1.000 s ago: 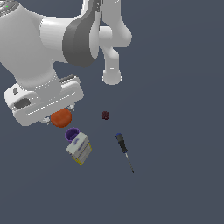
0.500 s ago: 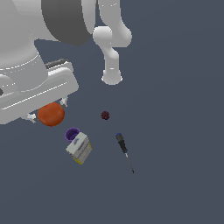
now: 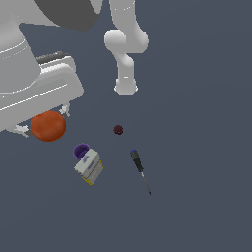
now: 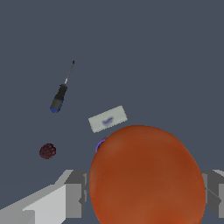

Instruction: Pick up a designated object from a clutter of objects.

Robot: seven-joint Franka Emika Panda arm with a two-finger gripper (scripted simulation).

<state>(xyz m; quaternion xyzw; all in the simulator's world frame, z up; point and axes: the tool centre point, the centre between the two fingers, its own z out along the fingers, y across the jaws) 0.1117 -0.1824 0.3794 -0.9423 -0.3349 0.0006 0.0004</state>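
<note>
orange ball (image 3: 48, 126) showing smooth orange-red, left of frame | purple cup (image 3: 80, 150) showing violet | box (image 3: 89, 167) showing white with yellow edge and faint purple print | tiny ball (image 3: 118, 130) showing dark red, bumpy | screwdriver (image 3: 139, 170) showing black handle, blue end | gripper (image 3: 43, 123) showing white-grey | floor (image 3: 197, 147) showing slate blue-grey

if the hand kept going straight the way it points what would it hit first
The hand already grips the orange ball. Past it, probably the purple cup and white-and-yellow box, though depth is unclear.
</note>
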